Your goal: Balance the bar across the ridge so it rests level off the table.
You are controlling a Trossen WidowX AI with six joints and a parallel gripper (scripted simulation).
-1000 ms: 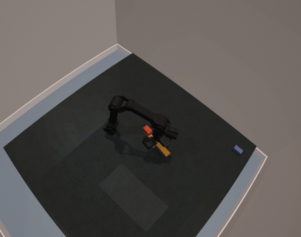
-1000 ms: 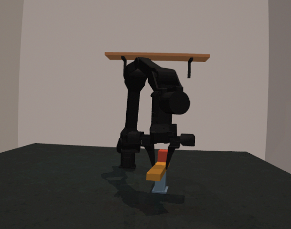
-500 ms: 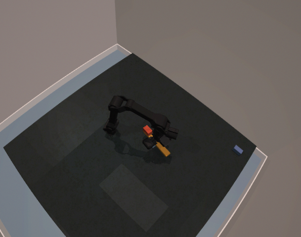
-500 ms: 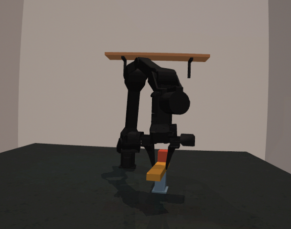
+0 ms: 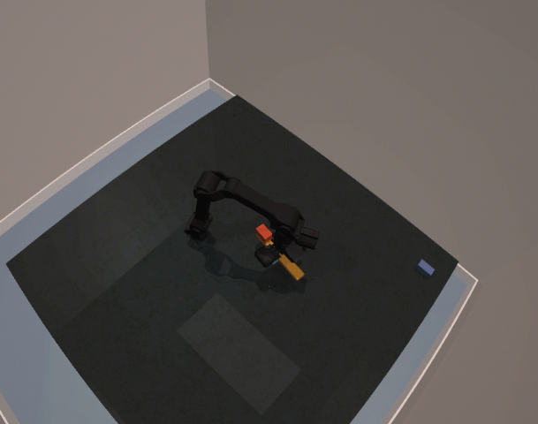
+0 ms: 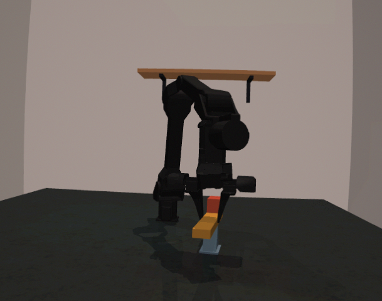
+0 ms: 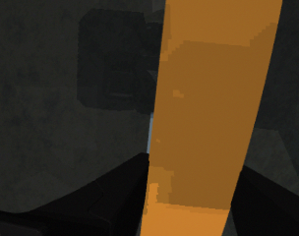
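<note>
My gripper points down, shut on the orange bar near its middle. The bar is clear of the table and looks roughly level. A red block sits on top of the bar's end nearer the arm base. The pale blue ridge stands on its flat foot directly below the bar; only a sliver of it shows beside the bar in the wrist view. The bar hides the ridge's top, so I cannot tell whether they touch.
A small blue block lies far off near the table's right corner in the top view. A lighter rectangle shows on the dark table. A wooden shelf with dark brackets is on the wall behind the arm.
</note>
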